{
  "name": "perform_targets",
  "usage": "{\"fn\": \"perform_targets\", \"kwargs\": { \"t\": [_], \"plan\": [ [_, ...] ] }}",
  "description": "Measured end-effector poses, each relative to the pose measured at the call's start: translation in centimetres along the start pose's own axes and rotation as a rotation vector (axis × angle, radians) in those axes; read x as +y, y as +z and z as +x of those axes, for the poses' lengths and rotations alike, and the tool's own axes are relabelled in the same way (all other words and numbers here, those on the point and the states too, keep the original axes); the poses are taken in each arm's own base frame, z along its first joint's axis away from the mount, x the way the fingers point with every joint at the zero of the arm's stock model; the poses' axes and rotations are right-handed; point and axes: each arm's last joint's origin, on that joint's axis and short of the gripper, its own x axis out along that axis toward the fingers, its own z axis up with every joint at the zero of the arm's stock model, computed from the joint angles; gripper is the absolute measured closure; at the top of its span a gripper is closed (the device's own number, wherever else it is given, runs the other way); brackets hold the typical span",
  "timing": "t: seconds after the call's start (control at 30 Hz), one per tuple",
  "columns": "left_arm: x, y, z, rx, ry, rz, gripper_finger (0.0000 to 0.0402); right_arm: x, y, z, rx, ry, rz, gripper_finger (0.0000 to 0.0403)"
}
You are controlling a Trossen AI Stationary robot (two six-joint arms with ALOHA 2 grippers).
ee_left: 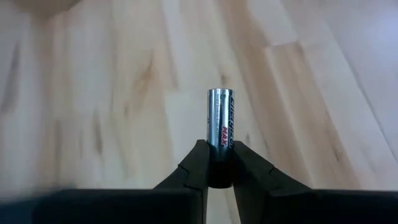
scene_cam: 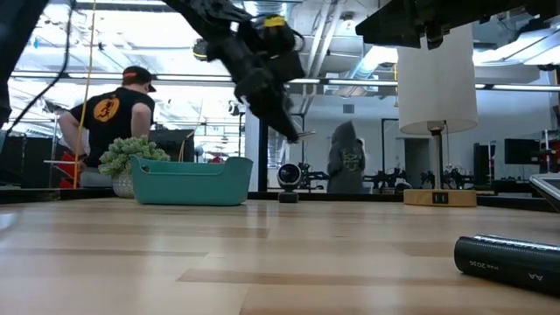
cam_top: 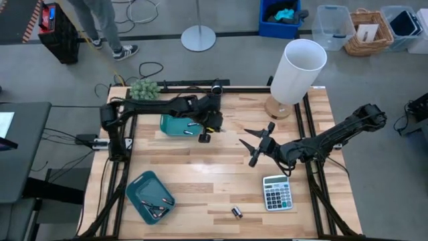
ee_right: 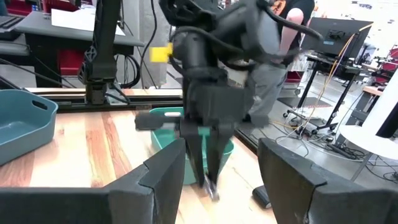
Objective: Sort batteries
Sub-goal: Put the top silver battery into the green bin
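Note:
My left gripper (cam_top: 204,134) hangs just right of the teal bin (cam_top: 175,125), shut on a silvery battery (ee_left: 221,118). The held battery also shows in the right wrist view (ee_right: 211,188). My right gripper (cam_top: 247,138) is open and empty at mid-table, facing the left gripper, with its fingers (ee_right: 163,177) spread wide. One dark battery (cam_top: 237,212) lies on its side near the table's front edge and shows in the low view (scene_cam: 509,259). A blue tray (cam_top: 150,196) at the front left holds a few batteries. My left gripper pinches the battery's one end (ee_left: 220,163) between its two fingertips. The fingers come from above, pointing down, and lie along the battery. The battery sticks out past the fingertips, its free end (ee_left: 221,94) toward the table, lifted clear of the wood.
A grey calculator (cam_top: 277,193) lies at the front right. A white lamp (cam_top: 296,72) stands at the far right and a small green plant (cam_top: 143,89) at the far left. A person (scene_cam: 109,118) is beyond the table. Bare wood lies between the arms.

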Motion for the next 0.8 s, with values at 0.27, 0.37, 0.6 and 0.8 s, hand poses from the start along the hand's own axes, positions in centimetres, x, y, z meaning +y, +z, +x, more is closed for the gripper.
{"fn": "perform_targets", "kwargs": {
  "t": [0.27,0.37,0.6,0.8],
  "plan": [
    [-2.3,-4.1,-4.3,0.060,0.192,-0.155,0.0363,0.0,0.1,0.0,-0.009,-0.001,0.013,0.0184],
    [-3.2,-5.5,-6.2,0.064,0.283,-0.201,0.0363,0.0,0.1,0.0,-0.009,-0.001,0.017,0.0184],
    [-4.0,-8.9,-9.4,0.098,0.411,-0.334,0.0363,0.0,0.1,0.0,-0.009,-0.001,0.023,0.0184],
    [-3.4,-11.4,-9.2,0.135,0.450,-0.437,0.0315,0.0,0.2,0.0,-0.011,-0.001,0.045,0.0184]
  ]
}}
